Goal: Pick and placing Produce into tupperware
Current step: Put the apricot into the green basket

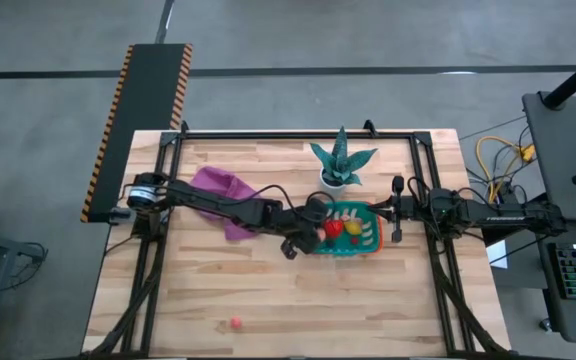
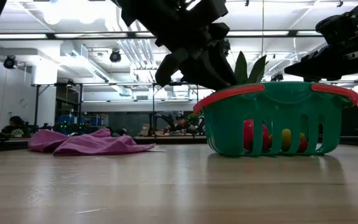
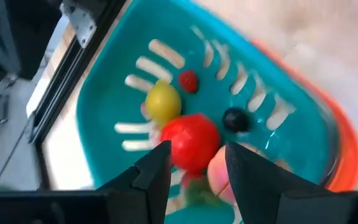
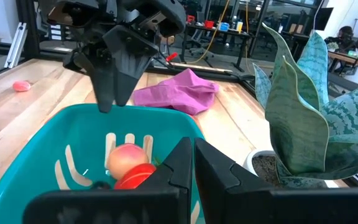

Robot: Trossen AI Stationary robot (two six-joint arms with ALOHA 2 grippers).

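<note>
The teal tub (image 1: 360, 243) with an orange-red rim stands at the table's middle, beside the plant. Inside it lie a red fruit (image 3: 191, 142), a yellow one (image 3: 162, 102), a peach one (image 4: 127, 159), a small dark one (image 3: 234, 119) and a small red berry (image 3: 188, 81). My left gripper (image 3: 197, 152) hangs open over the tub's left end, fingers pointing down, and the red fruit shows below the gap. It also shows from the far side (image 4: 112, 93). My right gripper (image 4: 193, 162) is shut at the tub's right end, above its rim. One pink-red fruit (image 1: 236, 323) lies alone near the table's near edge.
A spiky green plant in a white pot (image 1: 340, 165) stands just beyond the tub, close to my right gripper. A purple cloth (image 1: 223, 198) lies crumpled under the left arm, left of the tub. Bare wood stretches toward the near edge.
</note>
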